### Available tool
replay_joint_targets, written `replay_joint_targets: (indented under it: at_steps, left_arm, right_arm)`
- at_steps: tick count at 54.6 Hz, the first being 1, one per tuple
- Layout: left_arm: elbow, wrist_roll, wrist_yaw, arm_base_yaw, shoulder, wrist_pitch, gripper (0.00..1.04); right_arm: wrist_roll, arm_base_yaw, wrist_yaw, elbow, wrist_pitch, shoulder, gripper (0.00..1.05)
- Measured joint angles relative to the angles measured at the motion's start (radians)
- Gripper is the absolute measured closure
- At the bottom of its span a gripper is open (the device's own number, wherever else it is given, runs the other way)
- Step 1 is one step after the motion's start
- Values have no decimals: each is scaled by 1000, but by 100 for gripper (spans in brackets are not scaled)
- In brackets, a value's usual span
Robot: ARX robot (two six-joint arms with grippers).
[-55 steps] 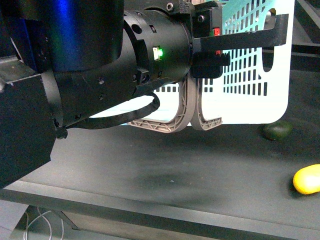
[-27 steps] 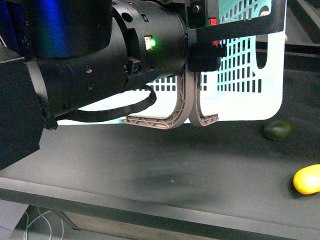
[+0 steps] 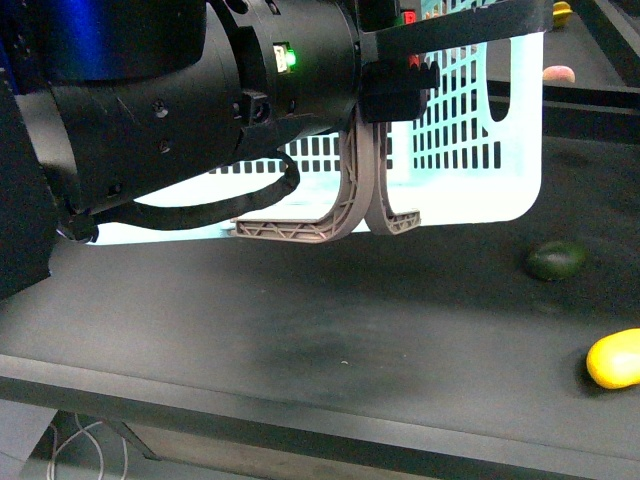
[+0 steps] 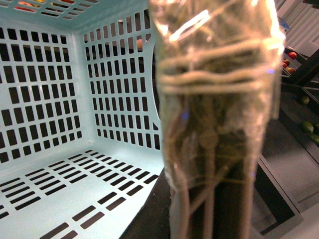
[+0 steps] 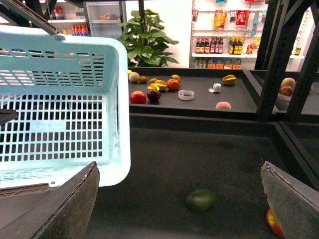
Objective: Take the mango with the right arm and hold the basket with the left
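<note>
Mango (image 3: 614,358) lies on the counter (image 3: 330,330), far on the robot's right, untouched, with a dark green fruit (image 3: 556,261) near it on the basket side. Right gripper (image 5: 179,169) is spread wide with nothing between its fingers. Left gripper (image 3: 410,62) is clamped on the basket (image 3: 470,140) rim.
</note>
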Motion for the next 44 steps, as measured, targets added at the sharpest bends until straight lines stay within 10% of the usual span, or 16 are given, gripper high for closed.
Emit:
replay_joint_targets:
  at_steps: [44]
  left_arm:
    - [0,0,4,-1,0,0,100]
  right_arm:
    - [0,0,0,0,0,0,8]
